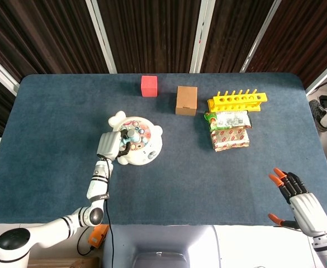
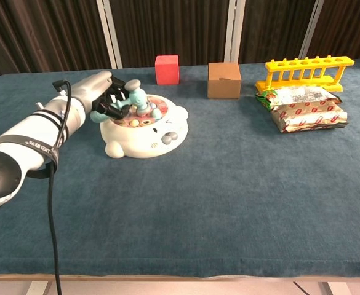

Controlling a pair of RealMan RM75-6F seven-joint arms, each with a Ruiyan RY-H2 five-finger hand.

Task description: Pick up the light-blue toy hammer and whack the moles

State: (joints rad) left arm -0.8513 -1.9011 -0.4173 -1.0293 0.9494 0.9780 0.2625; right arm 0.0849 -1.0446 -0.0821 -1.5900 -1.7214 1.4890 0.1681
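Note:
The white bear-shaped mole toy [image 1: 142, 151] [image 2: 149, 132] lies left of the table's middle, with coloured moles on its round top. My left hand [image 1: 108, 146] [image 2: 100, 92] grips the light-blue toy hammer [image 1: 131, 134] [image 2: 135, 97] by its handle. The hammer's head is over the moles, low above the toy's top. My right hand [image 1: 303, 204] hangs off the near right corner with its fingers spread and nothing in it. The chest view does not show the right hand.
A red block [image 1: 148, 86] [image 2: 167, 69] and a brown cardboard box [image 1: 186, 100] [image 2: 223, 80] stand at the back. A yellow rack [image 1: 237, 101] [image 2: 307, 71] and two snack packets [image 1: 229, 129] [image 2: 306, 107] lie at the right. A black cable [image 2: 50, 203] trails from my left arm.

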